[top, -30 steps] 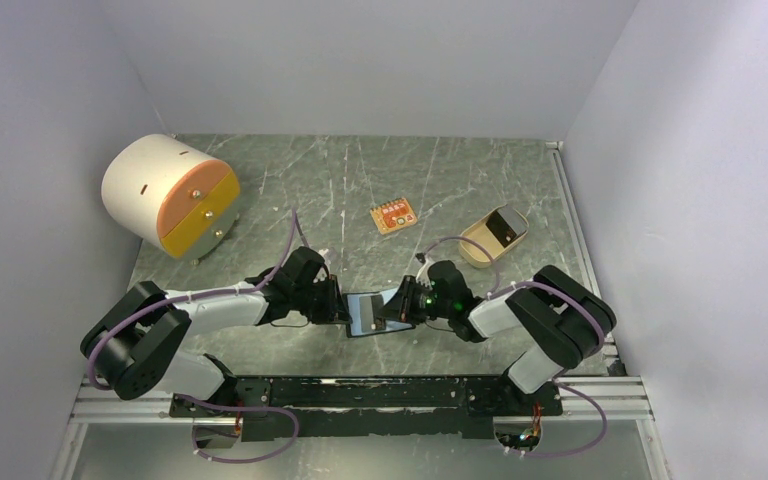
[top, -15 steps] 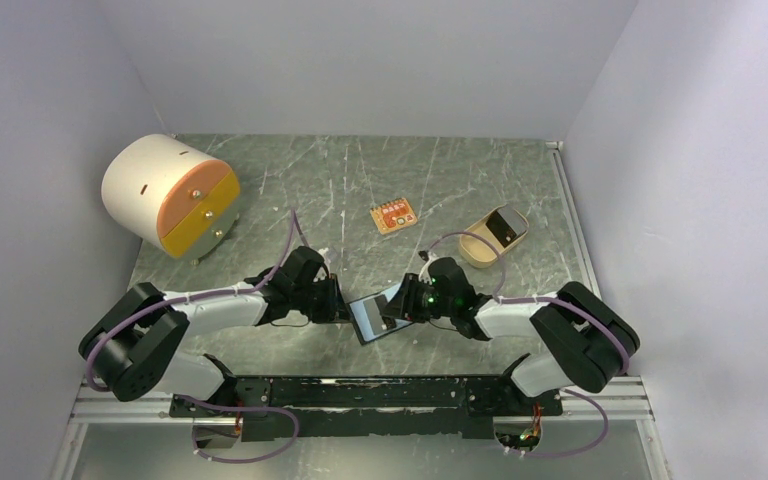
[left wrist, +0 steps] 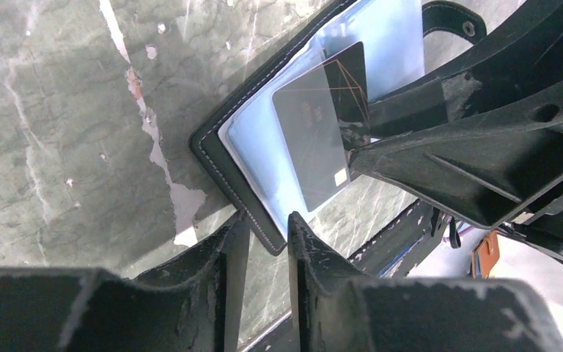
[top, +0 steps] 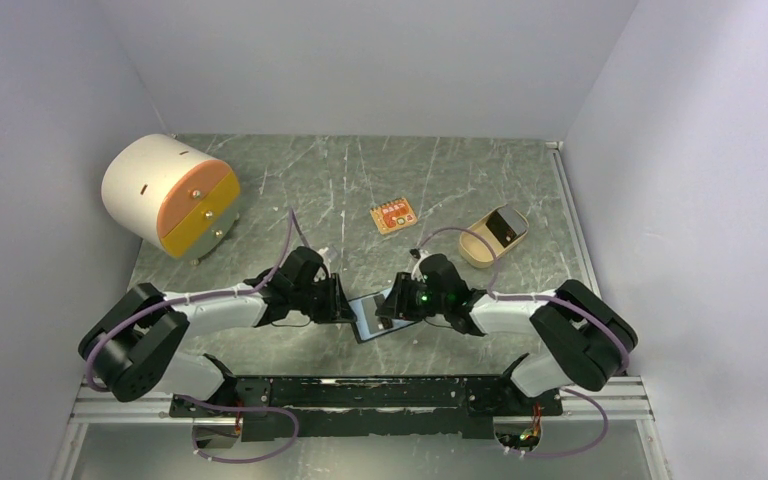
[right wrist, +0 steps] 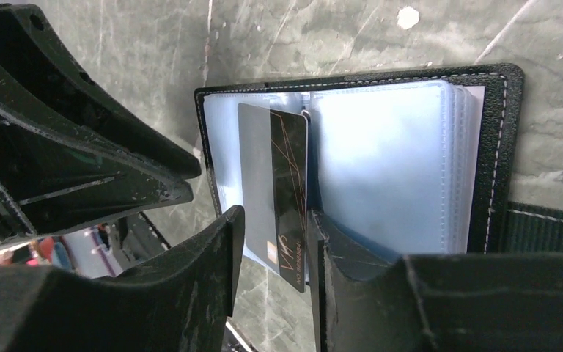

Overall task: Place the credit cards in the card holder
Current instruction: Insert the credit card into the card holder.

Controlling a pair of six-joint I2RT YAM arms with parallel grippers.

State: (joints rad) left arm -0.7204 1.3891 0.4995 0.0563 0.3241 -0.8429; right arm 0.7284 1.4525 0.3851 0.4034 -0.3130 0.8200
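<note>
1. Left gripper (left wrist: 265, 226) is slightly open at the open card holder's (left wrist: 209, 143) near edge, between both arms.
2. Right gripper (right wrist: 275, 220) is open at a credit card (right wrist: 289, 169) in the holder's pale pockets.

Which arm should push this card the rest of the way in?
Right. The right pincer is open at the partly inserted credit card; the left pincer is open at the card holder's edge.

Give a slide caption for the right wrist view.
Right fingers are open at a dark credit card in the open card holder.
</note>
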